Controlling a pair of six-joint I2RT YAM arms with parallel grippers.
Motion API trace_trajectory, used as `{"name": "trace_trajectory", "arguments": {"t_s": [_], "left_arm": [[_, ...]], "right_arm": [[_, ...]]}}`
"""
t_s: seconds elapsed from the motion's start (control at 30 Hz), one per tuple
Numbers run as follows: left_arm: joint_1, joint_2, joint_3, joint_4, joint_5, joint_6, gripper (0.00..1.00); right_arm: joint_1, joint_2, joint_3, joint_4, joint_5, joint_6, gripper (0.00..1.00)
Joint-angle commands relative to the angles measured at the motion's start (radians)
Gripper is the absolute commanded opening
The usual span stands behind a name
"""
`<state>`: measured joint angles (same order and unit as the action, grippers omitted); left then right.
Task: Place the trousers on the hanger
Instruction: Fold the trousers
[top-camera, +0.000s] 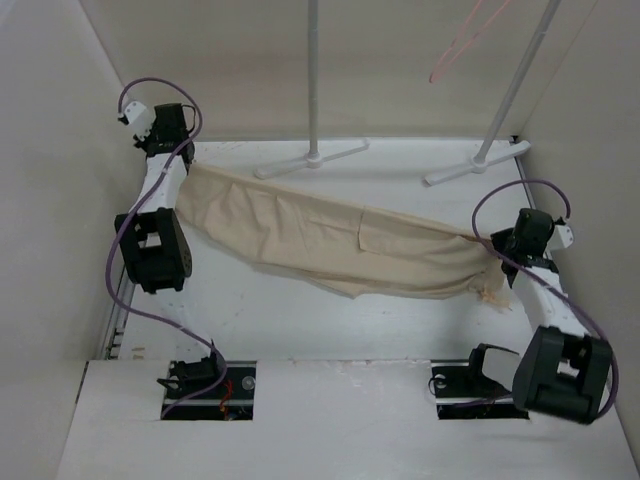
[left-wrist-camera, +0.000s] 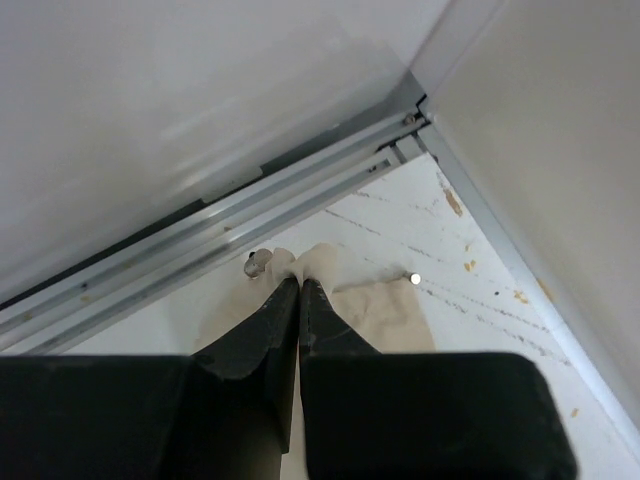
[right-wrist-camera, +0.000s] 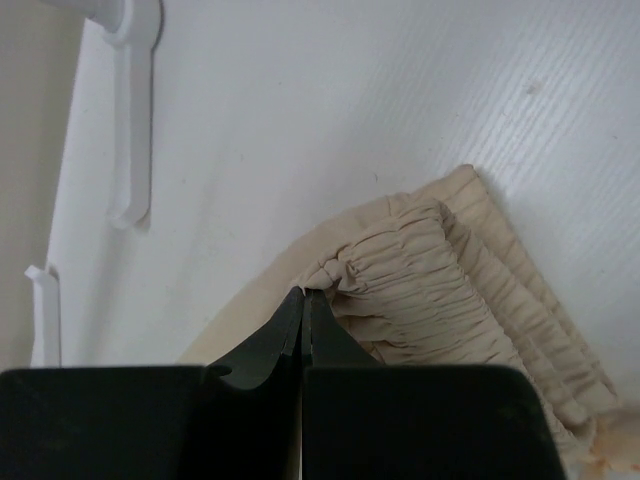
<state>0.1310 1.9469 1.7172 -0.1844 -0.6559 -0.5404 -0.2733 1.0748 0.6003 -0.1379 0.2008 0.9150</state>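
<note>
Top external view: the trousers (top-camera: 340, 240) hang stretched over the table (top-camera: 300, 330), from its far-left corner toward the right edge. The left gripper (left-wrist-camera: 300, 283) is clamped on one end, and the right gripper (right-wrist-camera: 303, 293) pinches the gathered waistband. The hanger (top-camera: 455, 45) hangs above the far-right corner.

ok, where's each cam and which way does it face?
Top external: above and behind, looking down at the table; left arm, right arm, trousers stretched between, hanger beyond.
Left wrist: behind the left gripper, facing a table corner; shut jaws pinch the trousers.
Right wrist: behind the right gripper, facing down at the waistband; jaws shut.
Shared: trousers in all three.
</note>
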Motion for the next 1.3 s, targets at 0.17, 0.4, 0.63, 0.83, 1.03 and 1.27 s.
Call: {"name": "trace_trajectory", "arguments": {"t_s": [0.17,0.4,0.63,0.83,1.03,1.27], "left_arm": [[0.008,0.187,0.194,-0.007,-0.028,0.085,0.01],[0.003,0.309,0.333,0.011,-0.033,0.161,0.03],[-0.029,0.455,0.525,0.011,-0.062,0.237,0.13],[-0.023,0.440,0.516,0.020,-0.030,0.240,0.60],[-0.014,0.238,0.232,0.098,-0.019,0.214,0.84],[0.034,-0.055,-0.207,0.146,0.060,0.070,0.74]], "right_arm": [[0.039,0.266,0.128,0.167,0.081,-0.004,0.01],[0.042,0.352,0.174,0.169,0.135,-0.013,0.03],[0.053,0.438,0.216,0.167,0.150,-0.011,0.15],[0.056,0.393,0.242,0.173,0.146,-0.047,0.50],[0.104,0.205,0.161,0.175,0.152,-0.077,0.78],[0.127,-0.045,0.058,0.143,0.154,-0.116,0.95]]}}
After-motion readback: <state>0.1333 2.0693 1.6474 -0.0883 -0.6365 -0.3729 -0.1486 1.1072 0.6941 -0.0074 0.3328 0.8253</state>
